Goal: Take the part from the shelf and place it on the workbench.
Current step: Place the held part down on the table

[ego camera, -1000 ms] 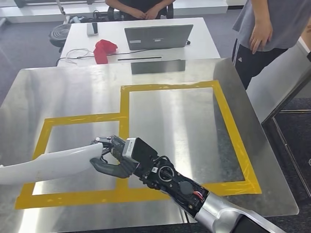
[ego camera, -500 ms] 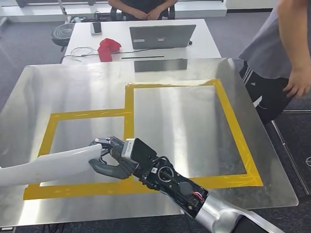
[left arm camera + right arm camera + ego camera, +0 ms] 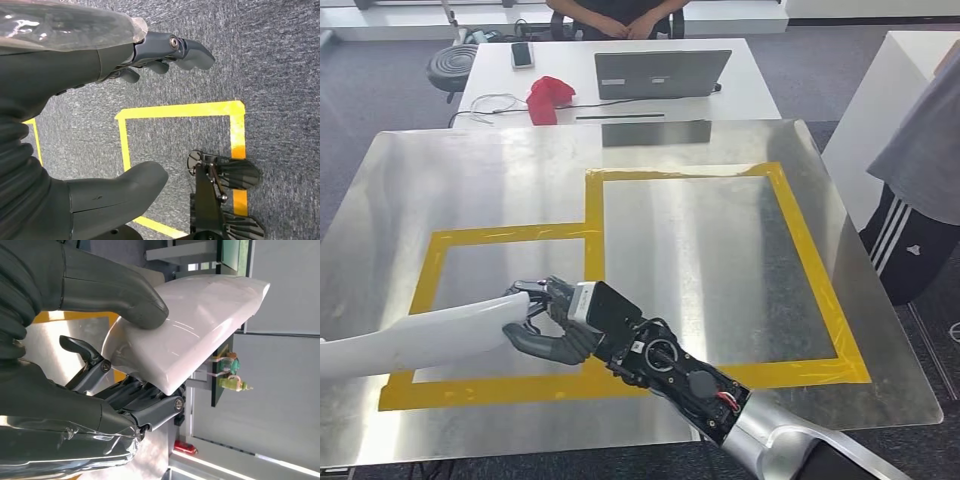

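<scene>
Since a second ago the whole view has slid sideways, a camera turn; my right hand (image 3: 550,325) grips the white part (image 3: 418,340) as before, thumb over it and fingers under, above the workbench (image 3: 682,250) near the yellow tape (image 3: 592,225). My left hand (image 3: 151,55) hangs empty, fingers apart. Best lowered level, then released. Its long axis runs leftward from my palm.

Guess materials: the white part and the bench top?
Part: looks like glossy moulded plastic or painted composite; smooth white skin with soft highlights and rounded edges in the right wrist view. Can't tell which. The right hand grips its end.
Bench top: sheet metal, probably stainless or aluminium, brushed; streaky sheen and a blurred reflection of the laptop.
</scene>
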Robot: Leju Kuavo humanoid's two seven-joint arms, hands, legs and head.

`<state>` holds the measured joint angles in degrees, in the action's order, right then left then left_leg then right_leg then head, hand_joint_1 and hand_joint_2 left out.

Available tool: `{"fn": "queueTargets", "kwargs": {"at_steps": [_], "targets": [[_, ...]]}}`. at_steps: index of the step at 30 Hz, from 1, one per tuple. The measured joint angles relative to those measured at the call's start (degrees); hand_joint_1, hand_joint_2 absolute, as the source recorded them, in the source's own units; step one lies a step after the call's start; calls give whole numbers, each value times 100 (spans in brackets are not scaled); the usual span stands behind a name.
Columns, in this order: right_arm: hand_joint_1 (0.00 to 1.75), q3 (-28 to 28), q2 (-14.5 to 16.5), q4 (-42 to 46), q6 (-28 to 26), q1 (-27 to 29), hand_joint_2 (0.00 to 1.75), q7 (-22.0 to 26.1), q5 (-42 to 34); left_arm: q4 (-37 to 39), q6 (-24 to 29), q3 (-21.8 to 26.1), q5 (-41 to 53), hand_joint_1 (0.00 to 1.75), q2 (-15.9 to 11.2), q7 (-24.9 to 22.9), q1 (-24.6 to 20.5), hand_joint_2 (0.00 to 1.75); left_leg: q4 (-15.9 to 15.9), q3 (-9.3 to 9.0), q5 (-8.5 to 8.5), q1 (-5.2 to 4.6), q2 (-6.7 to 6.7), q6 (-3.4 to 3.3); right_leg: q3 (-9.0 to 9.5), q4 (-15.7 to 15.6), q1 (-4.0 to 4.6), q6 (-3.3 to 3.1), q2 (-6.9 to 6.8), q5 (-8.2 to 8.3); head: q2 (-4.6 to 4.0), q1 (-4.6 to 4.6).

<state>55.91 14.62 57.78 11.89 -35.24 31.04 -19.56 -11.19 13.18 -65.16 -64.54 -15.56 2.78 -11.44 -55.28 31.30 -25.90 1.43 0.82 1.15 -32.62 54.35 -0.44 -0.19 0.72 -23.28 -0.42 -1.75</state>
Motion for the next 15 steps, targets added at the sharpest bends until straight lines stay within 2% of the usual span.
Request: {"fn": "queueTargets", "kwargs": {"at_steps": [2,6,15], "targets": [[175,0,0,-1,-3,-6,175,-3,1,0,0,0,-1,0,0,1,0,175,0,0,0,-2,0,-1,1,-1,-3,21,0,0,0,0],[175,-2,0,-7,-31,-86,175,-20,19,0,0,0,0,0,0,2,-2,175,1,1,-6,-14,-1,-9,-1,-9,-13,167,0,-10,0,0],[175,-2,0,-8,-35,-112,175,-28,23,0,0,0,0,0,0,2,-2,175,51,-25,-1,-11,-3,-4,-6,-7,-9,177,1,-18,0,0]]}}
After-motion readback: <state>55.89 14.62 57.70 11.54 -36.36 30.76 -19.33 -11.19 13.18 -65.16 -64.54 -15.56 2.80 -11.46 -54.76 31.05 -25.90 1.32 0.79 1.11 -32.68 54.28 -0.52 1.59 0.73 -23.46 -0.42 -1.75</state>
